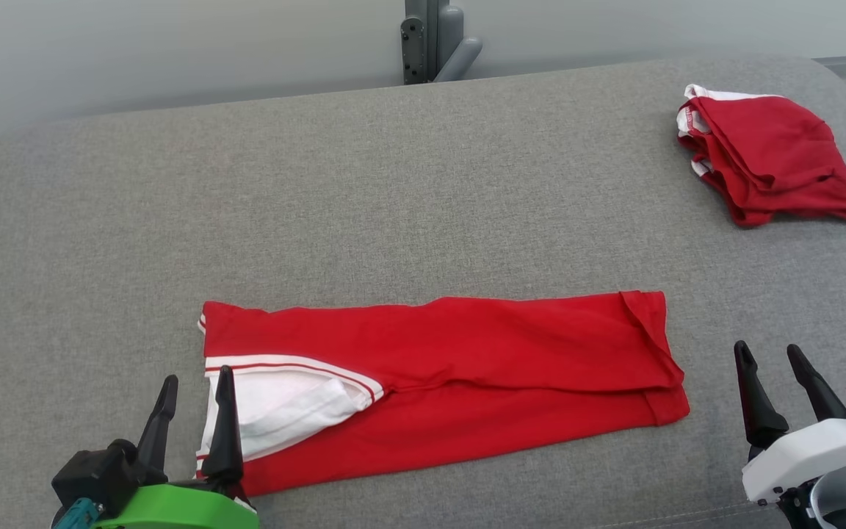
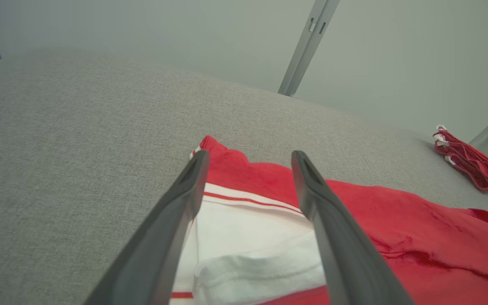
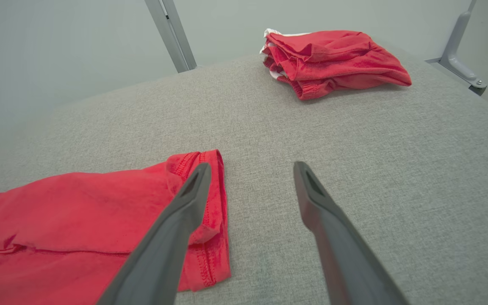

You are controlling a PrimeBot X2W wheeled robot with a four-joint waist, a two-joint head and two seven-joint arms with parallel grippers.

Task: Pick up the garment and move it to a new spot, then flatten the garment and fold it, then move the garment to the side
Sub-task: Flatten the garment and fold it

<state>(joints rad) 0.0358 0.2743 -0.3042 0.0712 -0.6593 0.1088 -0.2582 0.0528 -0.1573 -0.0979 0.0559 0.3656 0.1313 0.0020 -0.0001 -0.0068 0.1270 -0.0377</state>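
left gripper [image 1: 199,375]: jaws spread wide, empty | right gripper [image 1: 767,347]: jaws spread wide, empty

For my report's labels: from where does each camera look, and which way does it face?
Head view: from the head, forward and down onto the grey fabric surface; open left gripper and right gripper at the bottom corners.
Left wrist view: along its own fingers, over the long folded red garment's white-trimmed end.
Right wrist view: along its own fingers, over the garment's plain hem.
All share the garment and small folded red pile.
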